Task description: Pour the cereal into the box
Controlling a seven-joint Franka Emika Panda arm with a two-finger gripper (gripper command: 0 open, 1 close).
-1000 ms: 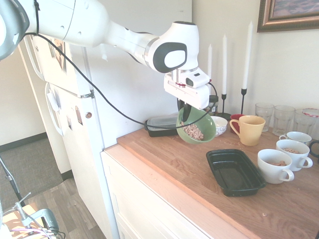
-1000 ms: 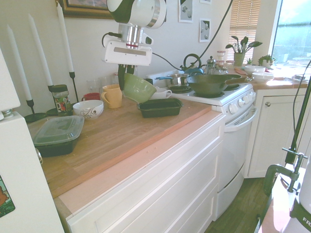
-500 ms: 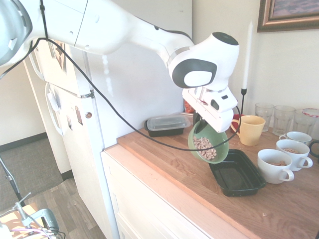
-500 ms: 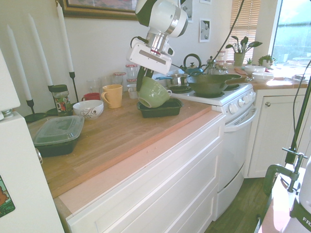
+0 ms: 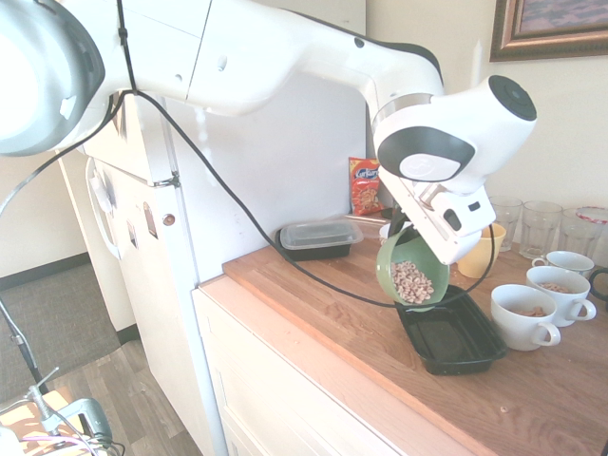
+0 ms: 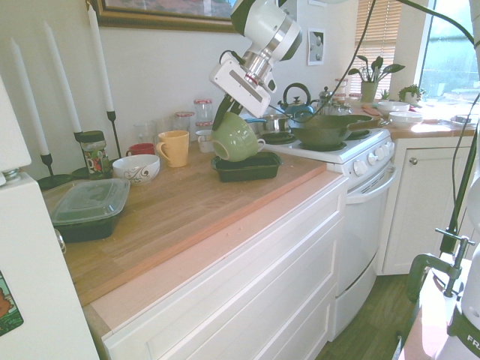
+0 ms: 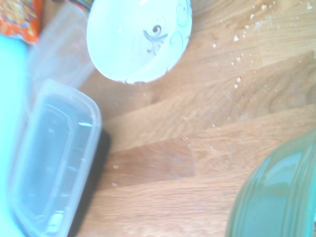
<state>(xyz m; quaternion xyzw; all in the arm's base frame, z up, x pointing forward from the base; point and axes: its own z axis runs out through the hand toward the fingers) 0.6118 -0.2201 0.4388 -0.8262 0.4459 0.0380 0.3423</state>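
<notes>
Over the counter [image 5: 332,313], the arm [image 5: 285,57] is reaching out, its pincer [image 6: 223,114] clamping the rim of a green bowl [image 5: 412,271]; the bowl is tilting steeply above one end of the black box [image 5: 456,337], cereal [image 5: 412,282] lying heaped inside the bowl

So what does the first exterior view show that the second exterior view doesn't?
Only the first exterior view: the cereal inside the tilted green bowl, and the orange snack packet.
Only the second: the stove with its dark pan, and the kettle.
Both: the gripper holding the bowl over the black box, the yellow mug, and the lidded container.
</notes>
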